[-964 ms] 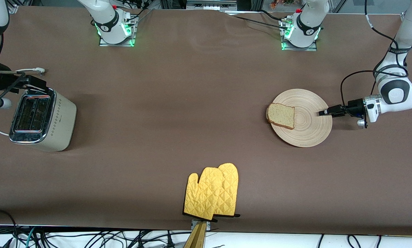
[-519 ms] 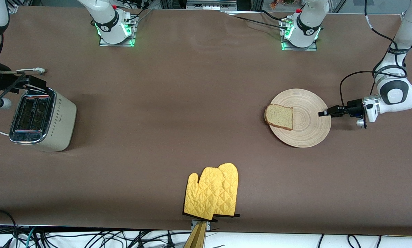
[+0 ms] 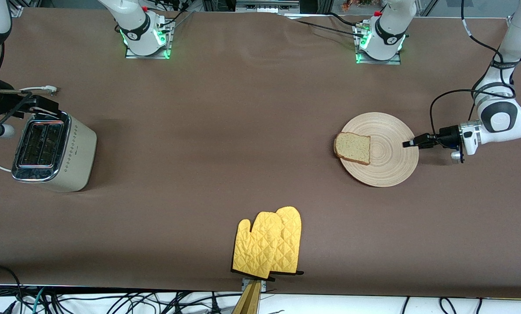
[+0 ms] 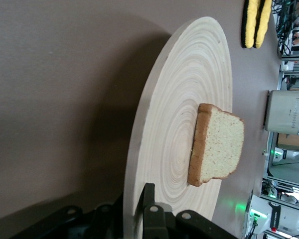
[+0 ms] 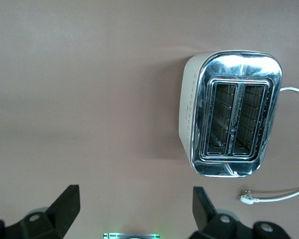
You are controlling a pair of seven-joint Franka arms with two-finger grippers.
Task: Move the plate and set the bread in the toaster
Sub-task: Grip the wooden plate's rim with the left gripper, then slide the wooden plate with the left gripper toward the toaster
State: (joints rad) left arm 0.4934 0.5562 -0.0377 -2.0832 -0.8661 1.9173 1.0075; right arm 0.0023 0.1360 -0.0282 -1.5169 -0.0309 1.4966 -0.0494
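Observation:
The round wooden plate lies toward the left arm's end of the table. The bread rests on it, overhanging the rim on the side toward the toaster. My left gripper is shut on the plate's rim, one finger above and one below. In the left wrist view the plate carries the bread, and the left gripper pinches the plate's edge. The cream toaster stands at the right arm's end. My right gripper hangs open and empty over the table beside the toaster, whose two slots are empty.
A pair of yellow oven mitts lies at the table edge nearest the front camera, midway along. The toaster's white cord and plug trail on the table beside it. Bare brown table stretches between plate and toaster.
My left gripper closed on the plate's rim. The plate and bread shifted slightly toward the right arm's end. The right arm has not moved.

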